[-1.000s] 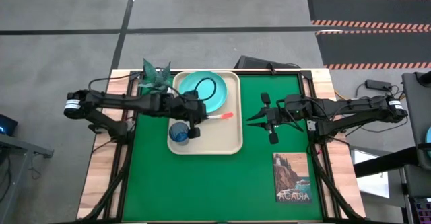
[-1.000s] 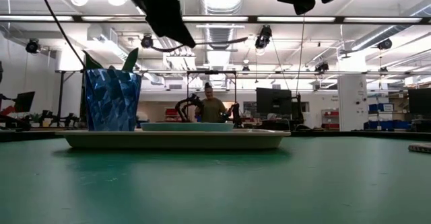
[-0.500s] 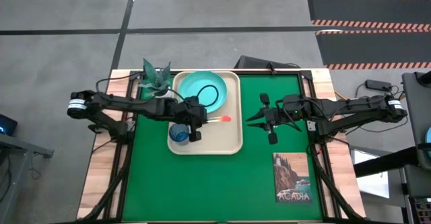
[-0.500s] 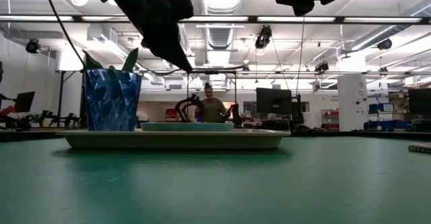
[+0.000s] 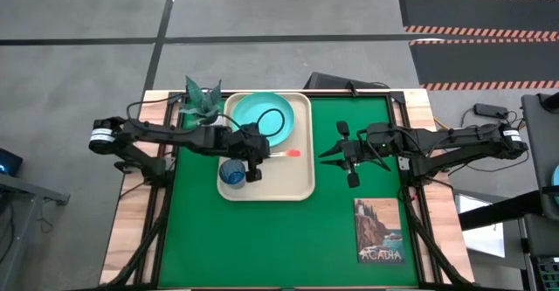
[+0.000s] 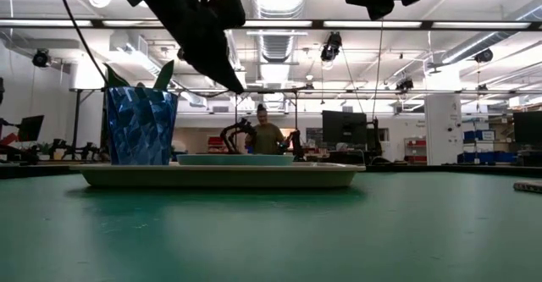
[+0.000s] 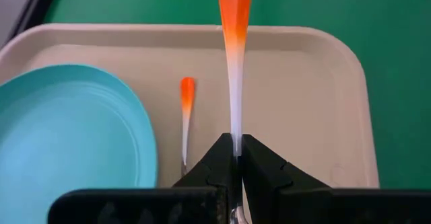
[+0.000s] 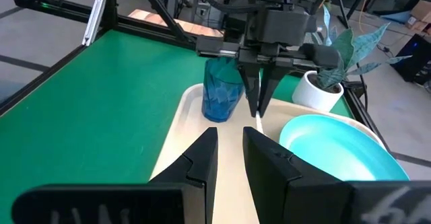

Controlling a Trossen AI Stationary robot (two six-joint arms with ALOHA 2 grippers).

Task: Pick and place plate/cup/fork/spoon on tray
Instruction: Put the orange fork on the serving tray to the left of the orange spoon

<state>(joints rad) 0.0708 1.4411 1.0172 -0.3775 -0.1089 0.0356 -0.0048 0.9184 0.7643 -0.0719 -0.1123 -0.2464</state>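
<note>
The left gripper [image 7: 234, 158] hangs over the tray [image 5: 297, 182], pinching a utensil [image 7: 234, 62] by its metal end; fork or spoon, I cannot tell. The plate [image 5: 249, 114], cup [image 5: 232, 172] and another utensil [image 7: 186, 116] already sit on the tray. Next: lower and release. The right gripper [image 8: 229, 150] waits apart, slightly spread and empty.

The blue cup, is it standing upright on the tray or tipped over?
Upright. The cup stands with straight vertical sides on the tray in the low view, and from above its round rim faces up.
</note>
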